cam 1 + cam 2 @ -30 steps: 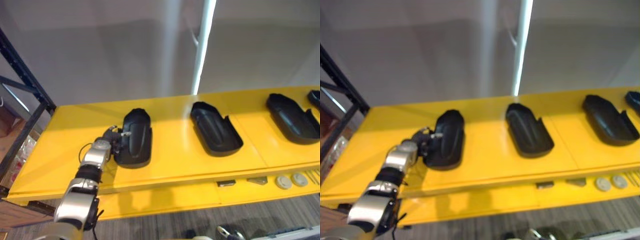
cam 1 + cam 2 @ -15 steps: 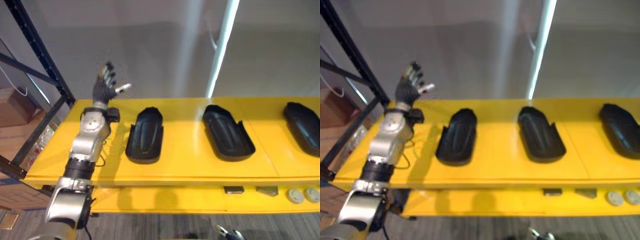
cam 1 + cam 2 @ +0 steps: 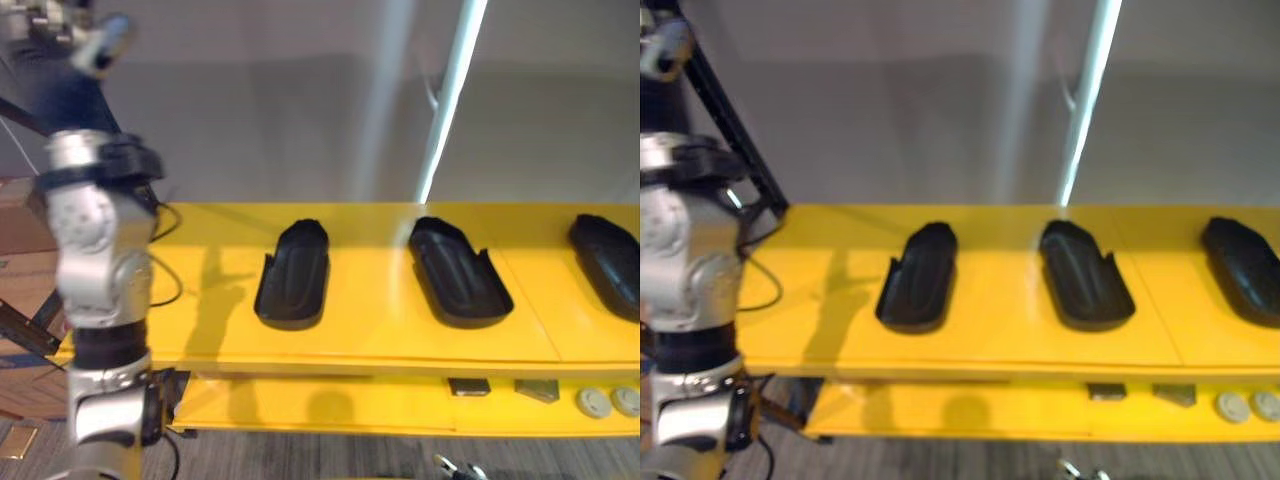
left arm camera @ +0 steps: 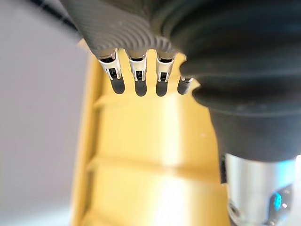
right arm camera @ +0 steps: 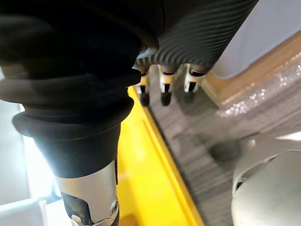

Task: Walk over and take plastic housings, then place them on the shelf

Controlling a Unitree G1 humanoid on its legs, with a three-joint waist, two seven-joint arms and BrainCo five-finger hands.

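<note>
My left hand and right hand have straight, empty fingers; black housings rest on the yellow shelf.

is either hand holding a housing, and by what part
Nothing is held: the left hand and right hand are both open and empty; the leftmost housing lies free on the yellow shelf.

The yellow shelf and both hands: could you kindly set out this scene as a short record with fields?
shelf: yellow shelf
housings: three black plastic housings in a row, apart: left housing, middle housing, right housing
left hand: left hand, fingers straight, holding nothing, yellow shelf beyond it
right hand: right hand, fingers straight, holding nothing, above grey floor
lower ledge: two round discs
</note>
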